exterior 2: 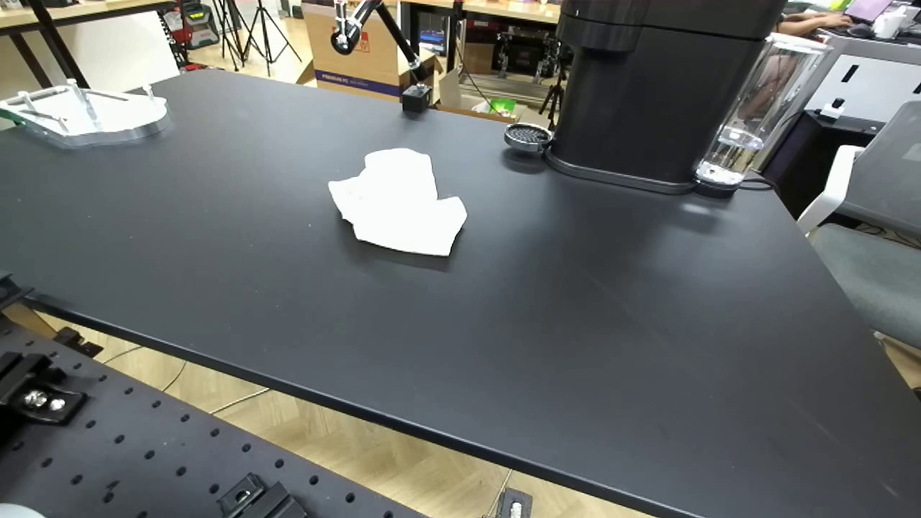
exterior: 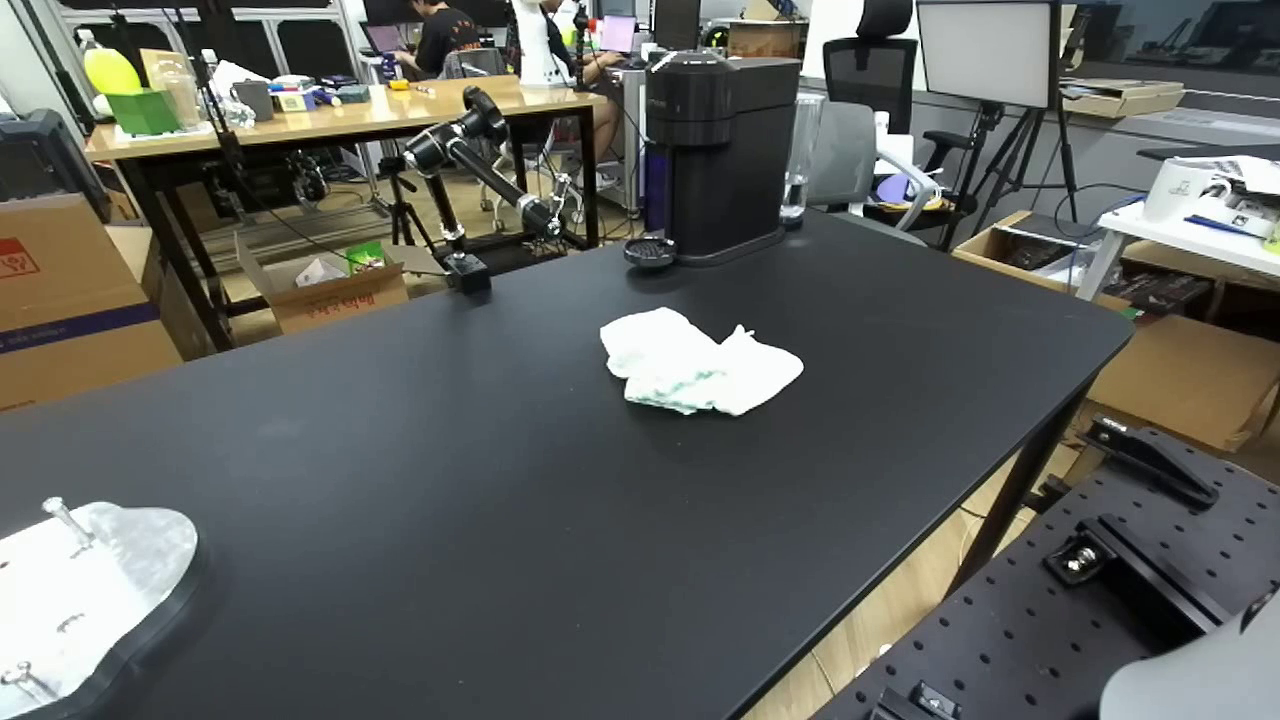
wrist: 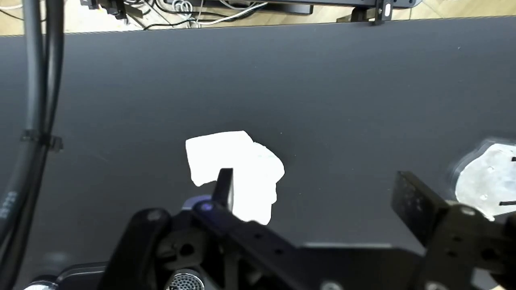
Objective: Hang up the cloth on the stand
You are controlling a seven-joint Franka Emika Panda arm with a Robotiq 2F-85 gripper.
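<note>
A crumpled white cloth (exterior: 690,365) with faint green marks lies on the black table in both exterior views (exterior 2: 403,208). It also shows in the wrist view (wrist: 254,165), partly behind a finger. My gripper (wrist: 315,177) is open and empty above the table; its left finger overlaps the cloth in the picture and its right finger is well off to the right. The gripper is outside both exterior views. I cannot tell for certain which thing is the stand. A black jointed arm on a small block (exterior: 467,272) stands at the table's far edge, also in an exterior view (exterior 2: 416,98).
A pale plate with upright metal pegs (exterior: 150,550) lies on the table, also in the wrist view (wrist: 483,181). A black coffee machine (exterior: 725,160) with a round grille (exterior: 650,252) and a clear water tank (exterior 2: 748,115) stands at the back. A perforated black board (exterior 2: 173,446) lies beyond the table edge.
</note>
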